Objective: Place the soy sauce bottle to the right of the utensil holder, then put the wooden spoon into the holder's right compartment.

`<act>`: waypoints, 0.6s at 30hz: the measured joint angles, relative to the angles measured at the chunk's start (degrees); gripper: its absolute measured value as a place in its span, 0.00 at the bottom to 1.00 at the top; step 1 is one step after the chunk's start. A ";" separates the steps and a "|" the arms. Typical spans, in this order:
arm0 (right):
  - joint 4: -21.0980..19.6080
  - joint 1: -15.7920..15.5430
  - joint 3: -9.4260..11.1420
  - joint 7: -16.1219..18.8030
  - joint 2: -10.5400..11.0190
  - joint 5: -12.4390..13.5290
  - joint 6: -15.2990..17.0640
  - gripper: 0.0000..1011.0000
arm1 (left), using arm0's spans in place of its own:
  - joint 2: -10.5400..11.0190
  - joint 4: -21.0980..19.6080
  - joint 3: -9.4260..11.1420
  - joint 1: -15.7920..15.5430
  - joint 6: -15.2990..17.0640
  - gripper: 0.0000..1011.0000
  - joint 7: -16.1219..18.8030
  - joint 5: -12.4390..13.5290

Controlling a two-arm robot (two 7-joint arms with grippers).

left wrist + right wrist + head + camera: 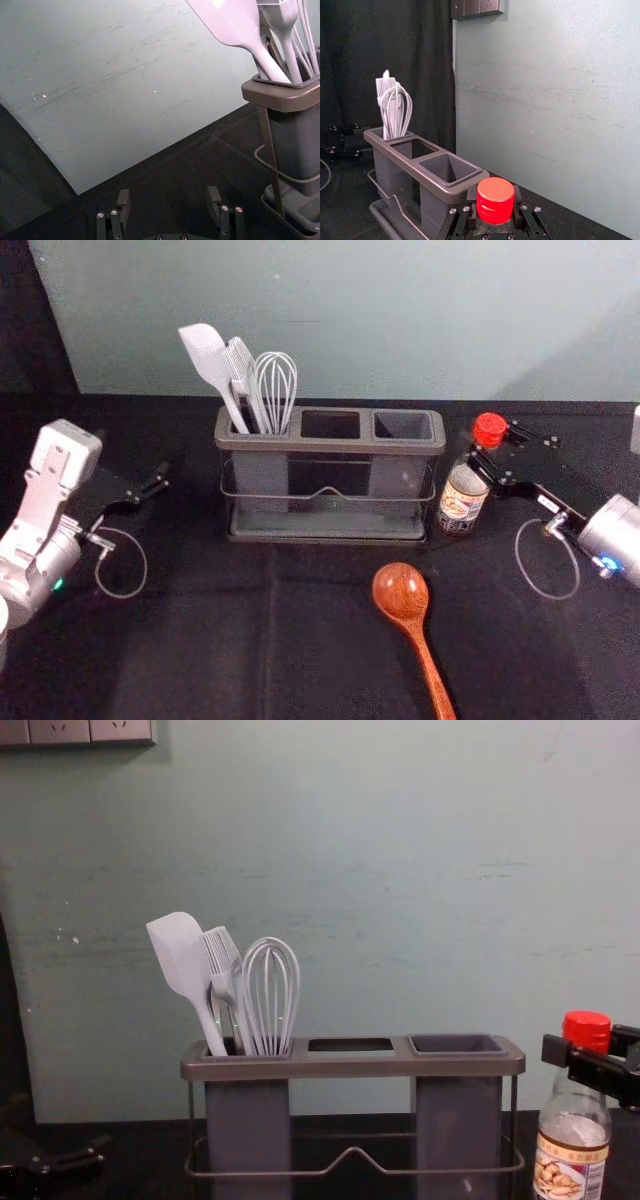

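Spatula [207, 355], brush [240, 362], whisk [276, 385], dark curtain [427, 65], wall sockets [75, 730]

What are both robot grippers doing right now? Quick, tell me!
Left gripper: open and empty, left of the utensil holder.
Right gripper: closed on the soy sauce bottle, near its red cap.

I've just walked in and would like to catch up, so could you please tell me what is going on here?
The robot's right claw is closed around the neck of the soy sauce bottle, just right of the utensil holder. The wooden spoon lies in front of the holder, not yet put in. The left claw is open and empty, off to the holder's left.
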 joint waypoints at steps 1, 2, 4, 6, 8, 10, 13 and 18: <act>0.04 0.00 0.00 -0.20 -0.09 -0.06 -0.03 0.38 | 0.00 0.00 0.00 0.00 0.00 0.99 0.00 0.00; 0.07 0.00 0.00 -0.33 -0.16 -0.15 -0.06 0.38 | 0.00 0.00 0.00 0.00 0.00 0.99 0.00 0.00; 0.11 -0.06 0.04 -0.73 -0.38 -0.38 -0.13 0.38 | 0.00 0.00 0.00 0.00 0.00 0.99 0.00 0.00; 0.21 -0.09 0.09 -1.04 -0.54 -0.51 -0.22 0.38 | 0.00 0.00 0.00 0.00 0.00 0.99 0.00 0.00; 0.44 -0.11 0.19 -1.34 -0.75 -0.82 -0.33 0.38 | 0.00 0.00 0.00 0.00 0.00 0.99 0.00 0.00; 0.75 -0.09 0.27 -1.62 -0.92 -1.03 -0.40 0.38 | 0.00 0.00 0.00 0.00 0.00 0.99 0.00 0.00; 1.07 -0.07 0.44 -1.76 -1.11 -1.23 -0.41 0.38 | 0.00 0.00 0.00 0.00 0.00 0.99 0.00 0.00; 1.33 -0.09 0.67 -1.93 -1.28 -1.36 -0.41 0.38 | 0.00 0.00 0.00 0.00 0.00 0.99 0.00 0.00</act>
